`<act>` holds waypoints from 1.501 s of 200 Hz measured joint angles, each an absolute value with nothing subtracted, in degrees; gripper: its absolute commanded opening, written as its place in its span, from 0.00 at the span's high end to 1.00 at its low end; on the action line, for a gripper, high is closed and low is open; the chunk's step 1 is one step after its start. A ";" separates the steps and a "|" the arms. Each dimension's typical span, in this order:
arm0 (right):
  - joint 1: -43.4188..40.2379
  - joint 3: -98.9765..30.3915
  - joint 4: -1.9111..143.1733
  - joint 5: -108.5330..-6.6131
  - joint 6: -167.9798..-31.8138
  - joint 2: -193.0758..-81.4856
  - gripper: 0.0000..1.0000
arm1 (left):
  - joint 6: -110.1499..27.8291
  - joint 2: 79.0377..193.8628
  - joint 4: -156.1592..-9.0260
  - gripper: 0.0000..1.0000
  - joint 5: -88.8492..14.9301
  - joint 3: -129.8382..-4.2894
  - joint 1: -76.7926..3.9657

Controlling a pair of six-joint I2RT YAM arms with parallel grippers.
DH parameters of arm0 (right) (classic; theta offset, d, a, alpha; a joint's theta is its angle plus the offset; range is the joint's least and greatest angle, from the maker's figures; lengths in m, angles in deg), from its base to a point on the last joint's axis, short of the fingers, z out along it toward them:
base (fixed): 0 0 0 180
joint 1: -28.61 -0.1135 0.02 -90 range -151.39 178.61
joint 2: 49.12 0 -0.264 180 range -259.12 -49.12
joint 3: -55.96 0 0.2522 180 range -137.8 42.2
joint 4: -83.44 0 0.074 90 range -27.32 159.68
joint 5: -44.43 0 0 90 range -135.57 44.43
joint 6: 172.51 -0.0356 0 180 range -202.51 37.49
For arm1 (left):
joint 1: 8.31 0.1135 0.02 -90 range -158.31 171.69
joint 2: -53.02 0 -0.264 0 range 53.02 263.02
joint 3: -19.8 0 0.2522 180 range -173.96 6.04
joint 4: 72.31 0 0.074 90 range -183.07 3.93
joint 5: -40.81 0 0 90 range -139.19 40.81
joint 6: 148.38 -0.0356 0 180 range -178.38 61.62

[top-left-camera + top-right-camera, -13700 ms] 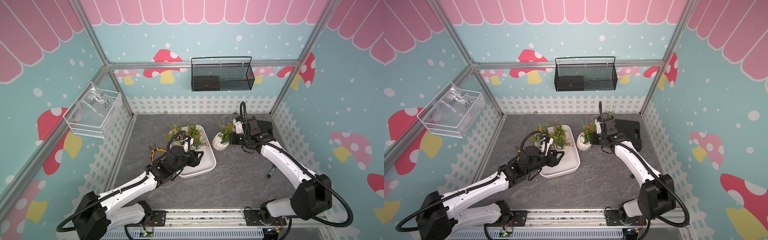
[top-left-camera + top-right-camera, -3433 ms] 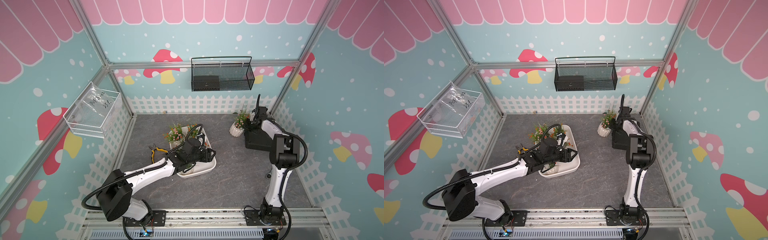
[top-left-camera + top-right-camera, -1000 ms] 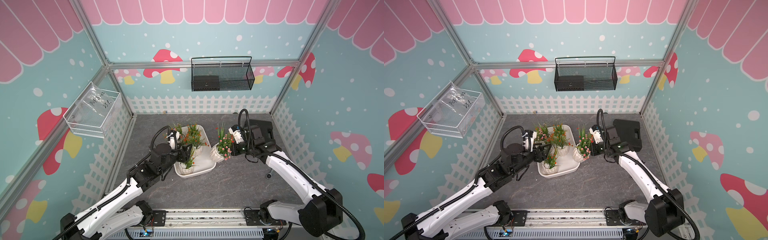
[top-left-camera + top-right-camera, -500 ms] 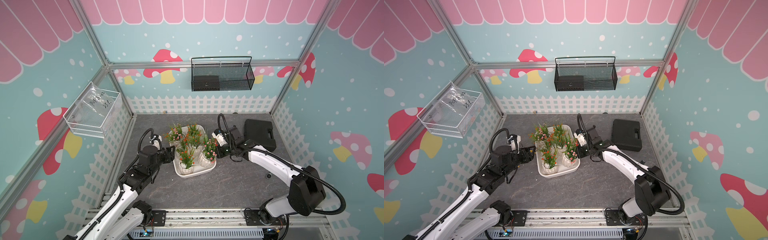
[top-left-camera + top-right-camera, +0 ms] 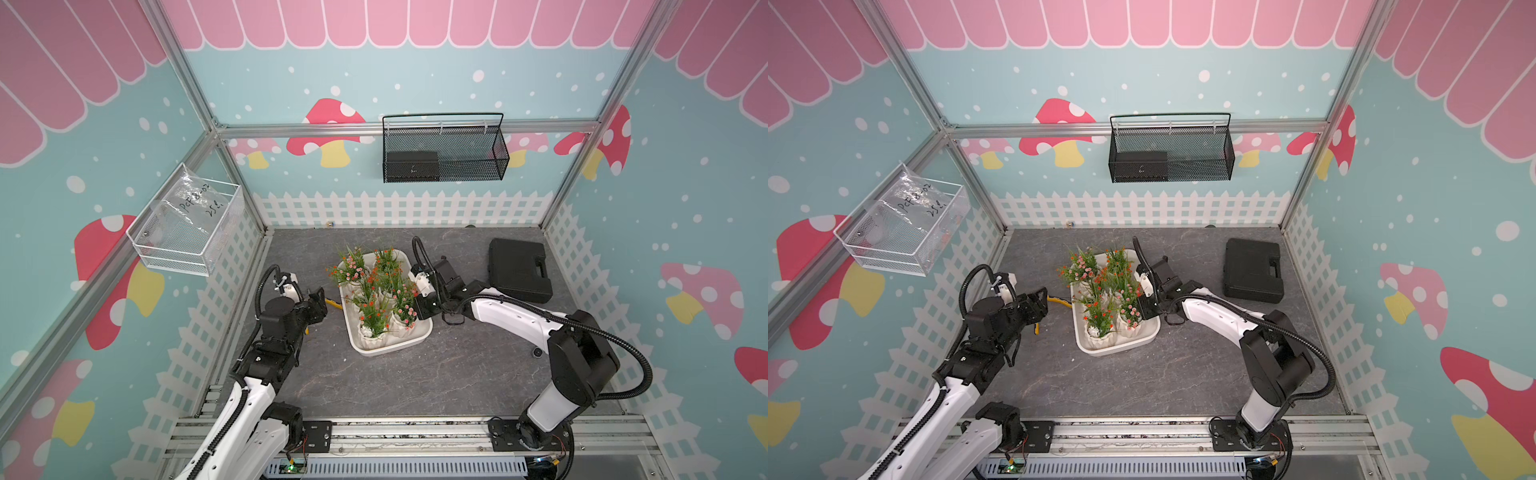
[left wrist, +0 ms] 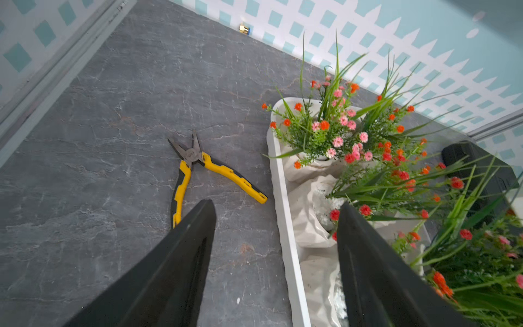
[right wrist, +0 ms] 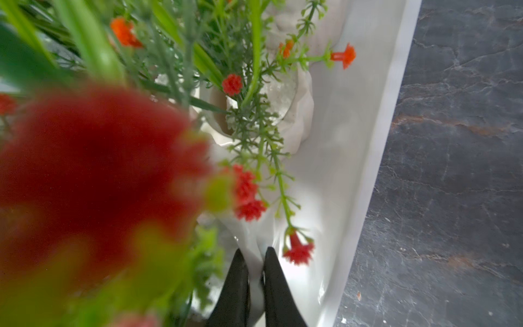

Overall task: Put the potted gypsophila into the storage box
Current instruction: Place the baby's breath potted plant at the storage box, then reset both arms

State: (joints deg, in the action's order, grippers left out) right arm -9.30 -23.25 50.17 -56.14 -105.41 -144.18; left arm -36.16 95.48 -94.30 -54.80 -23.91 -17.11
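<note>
The storage box (image 5: 417, 337) (image 5: 1144, 338), a shallow white tray, sits mid-table with several potted gypsophila (image 5: 371, 332) (image 5: 1098, 332) in it. My right gripper (image 5: 412, 305) (image 5: 1137, 305) reaches in from the tray's right side. It is shut on the white rim of a pink-flowered potted gypsophila (image 5: 405, 321) (image 7: 256, 273) inside the box. Blurred blossoms fill much of the right wrist view, so I cannot tell whether that pot rests on the tray floor. My left gripper (image 5: 322, 296) (image 6: 276, 203) hangs open and empty left of the box.
Yellow-and-black pliers (image 6: 195, 170) (image 5: 335, 304) lie on the grey table between my left gripper and the box. A black case (image 5: 519, 270) lies at the back right. A black mesh basket (image 5: 444, 153) hangs on the back wall, a white wire basket on the left wall.
My right gripper has carried its pot leftward from beside the box into it. My left gripper has drawn back from over the box to its left side.
</note>
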 measured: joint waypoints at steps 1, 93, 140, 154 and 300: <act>-9.34 -23.25 50.19 -56.03 -105.43 -144.25 1.00 | -36.16 95.50 -94.19 0.32 -54.82 -23.87 -17.05; -10.68 -22.73 54.09 -55.29 -107.29 -143.53 0.60 | -43.05 100.44 -85.10 0.26 -60.57 -18.91 -14.84; -5.52 -21.29 54.72 -58.44 -107.64 -133.98 0.47 | -45.61 104.59 -79.33 0.21 -61.35 -17.55 -11.12; -0.80 -21.11 55.86 -59.90 -107.16 -130.74 0.42 | -46.06 106.76 -77.36 0.18 -61.92 -17.34 -10.14; 23.46 11.78 99.96 -41.41 -86.98 -124.21 0.05 | -49.89 127.65 -43.73 0.09 -65.11 -11.17 -9.18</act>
